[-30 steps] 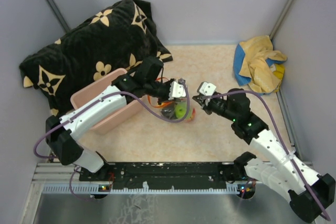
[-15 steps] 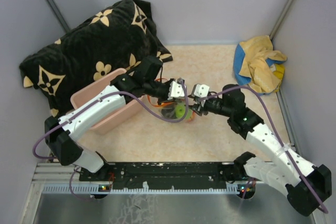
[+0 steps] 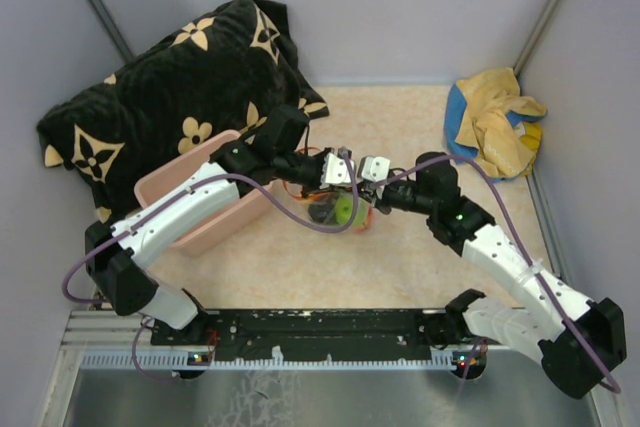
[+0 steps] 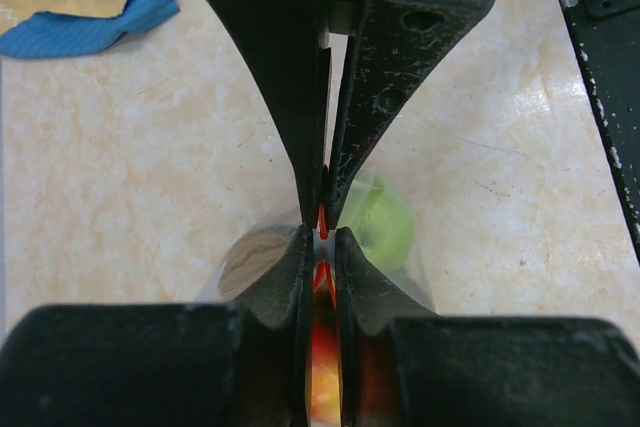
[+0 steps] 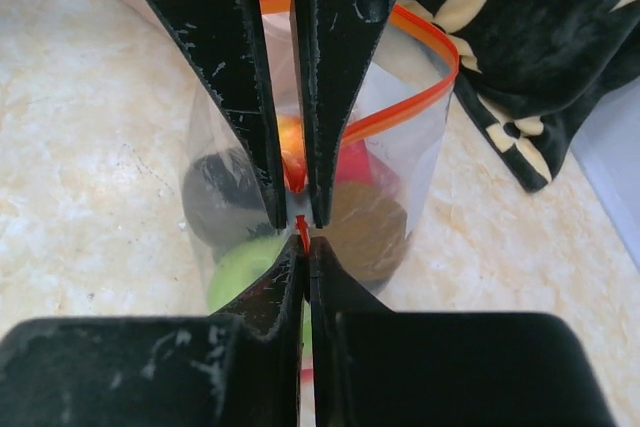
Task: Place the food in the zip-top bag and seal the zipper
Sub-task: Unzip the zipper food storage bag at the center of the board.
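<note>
Only partly visible: zipper [image 5: 400, 110] clamped in left end effector [image 4: 322, 232] and right end effector [image 5: 300, 227].

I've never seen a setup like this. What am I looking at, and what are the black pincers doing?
Two robot arms stand at the near edge of a table. One picture looks down from above; the other two come from a camera on each wrist, so black fingers fill them. On the table lie a pink tub, a black cushion and a yellow-blue cloth. In the middle is a clear bag of toy food. The left gripper and right gripper both pinch its orange zipper, which partly gapes open.
</note>
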You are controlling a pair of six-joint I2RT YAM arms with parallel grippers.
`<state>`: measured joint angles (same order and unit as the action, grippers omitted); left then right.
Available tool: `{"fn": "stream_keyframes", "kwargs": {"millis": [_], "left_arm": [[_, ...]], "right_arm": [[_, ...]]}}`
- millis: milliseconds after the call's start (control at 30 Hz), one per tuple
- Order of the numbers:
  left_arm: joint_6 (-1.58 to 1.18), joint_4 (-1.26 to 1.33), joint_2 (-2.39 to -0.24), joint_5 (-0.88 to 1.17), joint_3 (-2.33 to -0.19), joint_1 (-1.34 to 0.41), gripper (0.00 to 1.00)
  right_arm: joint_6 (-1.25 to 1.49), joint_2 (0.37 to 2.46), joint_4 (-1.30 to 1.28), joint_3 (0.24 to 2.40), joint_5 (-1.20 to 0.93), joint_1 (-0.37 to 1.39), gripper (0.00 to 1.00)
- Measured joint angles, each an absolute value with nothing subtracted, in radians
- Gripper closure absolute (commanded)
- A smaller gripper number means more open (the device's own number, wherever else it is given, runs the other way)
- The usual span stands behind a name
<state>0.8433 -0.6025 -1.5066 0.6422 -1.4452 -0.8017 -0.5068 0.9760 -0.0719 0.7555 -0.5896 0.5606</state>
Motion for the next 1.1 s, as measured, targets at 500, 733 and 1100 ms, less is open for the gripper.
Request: {"fn": "stream_keyframes", "kwargs": {"millis": [500, 733, 1100], "left_arm": [[0.846, -0.604, -1.505, 0.537, -1.462, -0.803, 0.98], [0.843, -0.617, -1.499, 0.494, -1.462, -0.800, 0.99], [0.827, -0.641, -1.457, 0.445, -1.449, -0.789, 1.00]], "right_arm": [[-0.543, 0.852, -0.216, 0.775, -0.411, 0.522, 1.00], [-0.547, 0.815, -0.260, 0.789, -0.342, 0.500, 1.00], [-0.539, 0.781, -0.308, 0.801, -0.264, 0.459, 1.00]]}}
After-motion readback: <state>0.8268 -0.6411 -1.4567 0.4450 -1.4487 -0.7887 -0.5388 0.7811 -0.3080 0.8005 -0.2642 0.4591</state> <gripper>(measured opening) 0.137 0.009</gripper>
